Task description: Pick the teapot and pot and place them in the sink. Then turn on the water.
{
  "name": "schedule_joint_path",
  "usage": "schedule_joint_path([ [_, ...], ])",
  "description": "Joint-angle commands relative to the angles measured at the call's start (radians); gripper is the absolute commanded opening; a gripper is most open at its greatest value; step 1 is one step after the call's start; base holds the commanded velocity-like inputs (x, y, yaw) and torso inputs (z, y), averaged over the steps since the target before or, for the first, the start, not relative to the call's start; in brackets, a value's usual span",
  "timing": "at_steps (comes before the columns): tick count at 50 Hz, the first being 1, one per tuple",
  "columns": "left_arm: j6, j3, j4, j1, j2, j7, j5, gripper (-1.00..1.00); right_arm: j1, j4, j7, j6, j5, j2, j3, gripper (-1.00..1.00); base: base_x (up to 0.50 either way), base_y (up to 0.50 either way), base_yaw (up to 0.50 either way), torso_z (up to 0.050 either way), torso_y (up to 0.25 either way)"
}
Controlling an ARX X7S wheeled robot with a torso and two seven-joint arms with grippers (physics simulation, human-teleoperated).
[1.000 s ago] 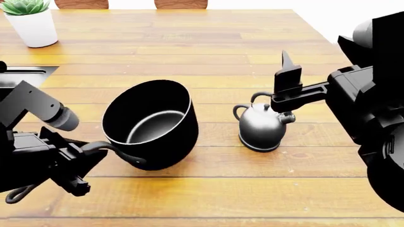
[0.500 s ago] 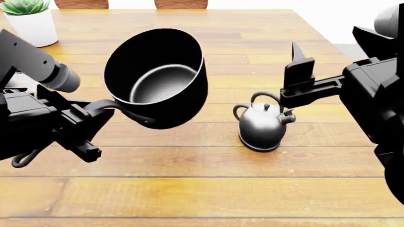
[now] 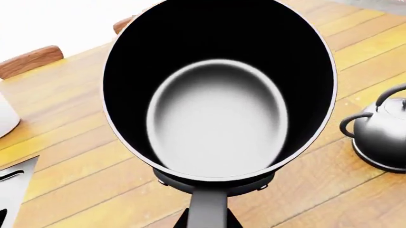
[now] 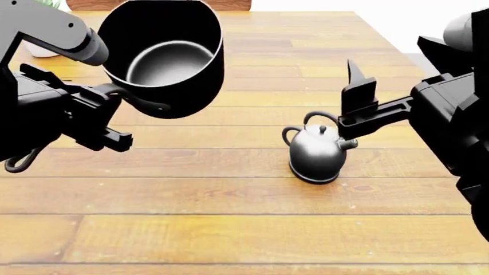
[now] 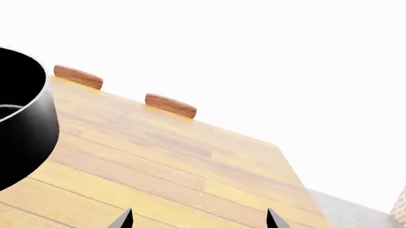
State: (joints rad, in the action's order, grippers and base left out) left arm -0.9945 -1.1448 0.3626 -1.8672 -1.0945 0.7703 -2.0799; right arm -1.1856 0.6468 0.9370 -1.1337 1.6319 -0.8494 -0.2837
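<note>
The pot [image 4: 164, 57], black with a grey glossy inside, hangs tilted above the table at the back left. My left gripper [image 4: 118, 96] is shut on its long handle [image 3: 208, 211]; in the left wrist view the pot [image 3: 219, 128] fills most of the frame and my left gripper [image 3: 208, 222] shows only as dark tips beside the handle. The teapot [image 4: 315, 152] stands upright on the wood right of centre, also visible as the teapot [image 3: 381, 137]. My right gripper [image 4: 350, 112] hovers just behind and above it, open, with nothing between its tips [image 5: 198, 221]. A steel corner of the sink [image 3: 16, 183] shows. No water is in view.
A white plant pot [image 3: 3, 114] stands at the far left of the wooden table [image 4: 252, 229]. Two chair backs [image 5: 78, 76] [image 5: 170, 105] line the far edge. The table's right edge [image 4: 386, 40] drops off to a pale floor.
My left gripper has raised the pot off the table and carried it up and toward the far left. The right gripper and the teapot have barely moved.
</note>
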Motion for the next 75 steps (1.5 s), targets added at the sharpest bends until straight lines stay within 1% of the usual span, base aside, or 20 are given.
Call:
schedule_joint_path([
  [1, 0.005, 0.067, -0.018, -0.094, 0.015, 0.051, 0.074, -1.00, -0.041, -0.067, -0.259, -0.044, -0.156, 0.012, -0.064, 1.00, 0.00, 0.00, 0.00, 0.000, 0.000],
  [8, 0.006, 0.071, -0.018, -0.093, 0.018, 0.046, 0.077, -1.00, -0.092, -0.168, -0.557, -0.011, -0.345, 0.032, -0.159, 1.00, 0.00, 0.00, 0.00, 0.000, 0.003],
  [11, 0.010, 0.071, -0.019, -0.086, 0.017, 0.042, 0.084, -1.00, -0.105, -0.198, -0.656, 0.016, -0.410, 0.033, -0.196, 1.00, 0.00, 0.00, 0.00, 0.000, 0.000],
  [17, 0.008, 0.072, -0.019, -0.082, 0.014, 0.038, 0.086, -1.00, -0.116, -0.247, -0.794, 0.071, -0.488, 0.027, -0.236, 1.00, 0.00, 0.00, 0.00, 0.002, 0.003],
  [28, -0.002, 0.070, -0.028, -0.083, 0.023, 0.034, 0.085, -1.00, -0.091, -0.308, -0.955, 0.168, -0.550, 0.014, -0.263, 1.00, 0.00, 0.00, 0.00, 0.001, 0.003],
  [33, -0.007, 0.070, -0.034, -0.085, 0.027, 0.032, 0.087, -1.00, -0.069, -0.344, -0.997, 0.202, -0.562, 0.011, -0.265, 1.00, 0.00, 0.00, 0.00, 0.000, 0.002],
  [44, -0.006, 0.072, -0.036, -0.078, 0.025, 0.031, 0.087, -1.00, -0.002, -0.386, -1.039, 0.263, -0.579, 0.010, -0.270, 1.00, 0.00, 0.00, 0.00, 0.001, 0.002],
  [75, -0.010, 0.066, -0.028, -0.051, 0.033, 0.025, 0.106, -1.00, 0.114, -0.493, -1.068, 0.363, -0.636, 0.023, -0.288, 1.00, 0.00, 0.00, 0.00, 0.001, 0.003],
])
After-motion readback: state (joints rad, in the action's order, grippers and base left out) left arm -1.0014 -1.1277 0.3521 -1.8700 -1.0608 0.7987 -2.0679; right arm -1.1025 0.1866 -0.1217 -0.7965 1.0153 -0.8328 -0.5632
